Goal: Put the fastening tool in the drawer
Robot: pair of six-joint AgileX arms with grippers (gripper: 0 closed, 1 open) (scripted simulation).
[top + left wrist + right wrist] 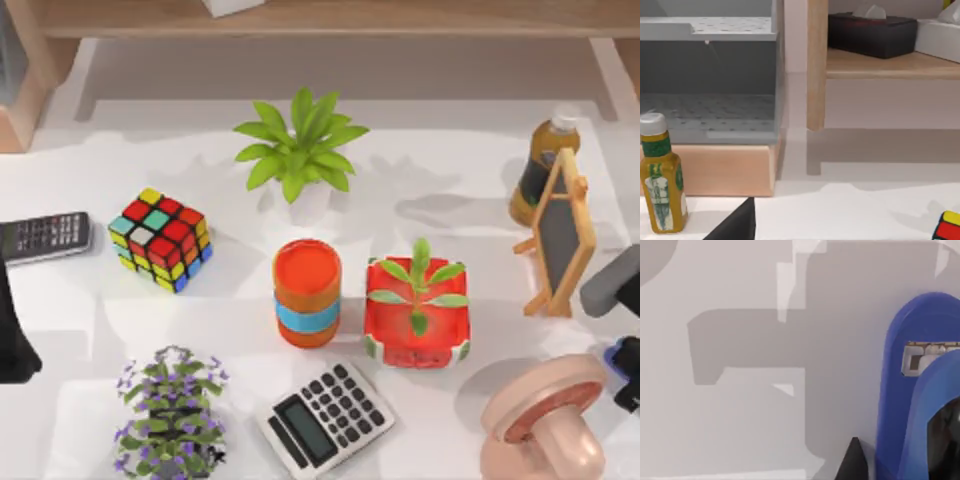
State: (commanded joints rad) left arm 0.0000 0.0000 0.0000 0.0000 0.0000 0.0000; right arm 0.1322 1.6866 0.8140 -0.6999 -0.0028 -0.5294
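Note:
The fastening tool [912, 390] is a bright-blue stapler with a black part on top, held in my right gripper above the white table. From above, a sliver of its blue [612, 354] peeks out beneath my right gripper [628, 372] at the table's right edge. My left gripper [12, 345] sits parked at the left edge. The grey drawer [710, 107] sits in a wooden cabinet in the left wrist view, beyond a yellow bottle [660, 175].
A calculator [325, 415], an orange cup [307, 292], a red planter [418, 312] and a colour cube [160, 238] crowd the middle. A pink mushroom shape [545, 420], a small easel [560, 235] and a bottle [540, 170] stand near the right arm.

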